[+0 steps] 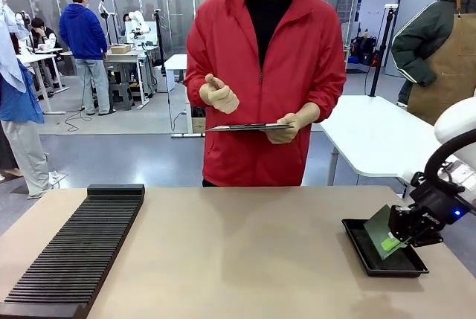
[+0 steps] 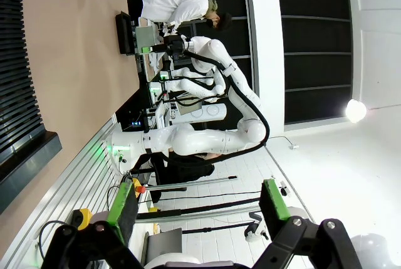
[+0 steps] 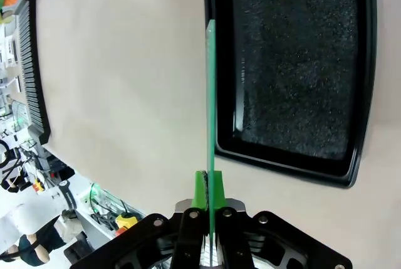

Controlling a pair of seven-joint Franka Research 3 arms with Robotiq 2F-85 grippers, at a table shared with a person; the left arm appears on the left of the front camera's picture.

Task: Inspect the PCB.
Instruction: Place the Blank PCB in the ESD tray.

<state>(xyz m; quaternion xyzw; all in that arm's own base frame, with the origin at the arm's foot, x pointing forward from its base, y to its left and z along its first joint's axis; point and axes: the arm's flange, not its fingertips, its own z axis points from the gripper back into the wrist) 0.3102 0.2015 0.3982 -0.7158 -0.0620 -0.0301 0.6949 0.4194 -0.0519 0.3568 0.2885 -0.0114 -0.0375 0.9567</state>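
One PCB (image 1: 382, 231) is held at the table's right end, tilted on edge above one black shallow tray (image 1: 384, 258). The right gripper (image 1: 395, 240) pinches it: in the right wrist view the two green pads (image 3: 200, 190) are pressed against both faces of the board (image 3: 210, 112), which runs straight away from the fingers as a thin green line. The board's far end lies over the tray's (image 3: 292, 159) left rim there, and the tray's speckled dark floor is bare. Whether the board's lower edge touches the tray I cannot tell.

At the table's left end lies one long black ribbed rack (image 1: 74, 253), well apart from the tray. The tan table (image 1: 245, 259) lies between them.

Across the table stands one person in a red jacket (image 1: 265, 73), holding one dark tablet (image 1: 249, 126) flat in one hand (image 1: 283, 128); the other hand (image 1: 220, 94) is raised beside it.

The left gripper (image 2: 197, 206) points off the table's edge toward lab benches; its jaws are spread wide with nothing between them.
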